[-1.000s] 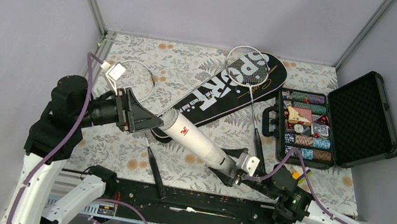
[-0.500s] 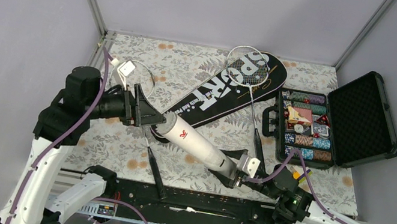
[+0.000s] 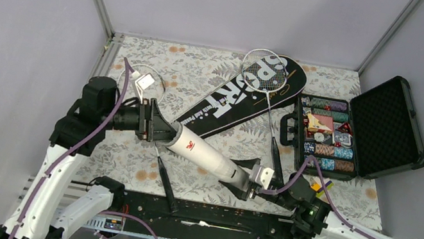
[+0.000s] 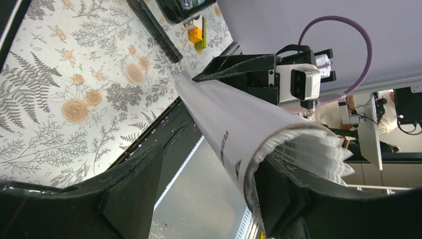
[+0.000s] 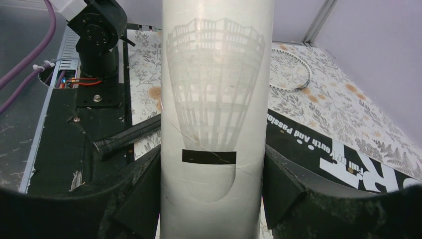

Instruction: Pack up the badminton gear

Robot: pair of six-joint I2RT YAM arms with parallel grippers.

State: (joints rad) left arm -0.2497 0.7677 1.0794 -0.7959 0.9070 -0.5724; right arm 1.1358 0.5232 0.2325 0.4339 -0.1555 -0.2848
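The white cardboard tube (image 3: 207, 154) hangs slanted over the near table. My right gripper (image 3: 253, 183) is shut on its lower end, both fingers pressed to the wall of the tube (image 5: 216, 99). My left gripper (image 3: 163, 129) stands open astride the wall of the upper end, one finger inside the mouth: the tube (image 4: 224, 114) touches one finger, with a gap to the other. The shuttlecock (image 4: 308, 149) shows its feathers in that mouth. One racket (image 3: 264, 71) lies on the black SPORT bag (image 3: 236, 97). The other racket (image 3: 164, 181) lies under the left arm, its head partly hidden.
The open black case of poker chips (image 3: 330, 136) sits at the right edge. A black racket handle (image 3: 275, 153) points at the right arm. A black rail (image 3: 200, 212) runs along the near edge. Walls close the table on three sides.
The left arm has lowered its gripper a little at the tube's upper end, with its jaws a little narrower. The tube now lies flatter. The right gripper has kept its hold.
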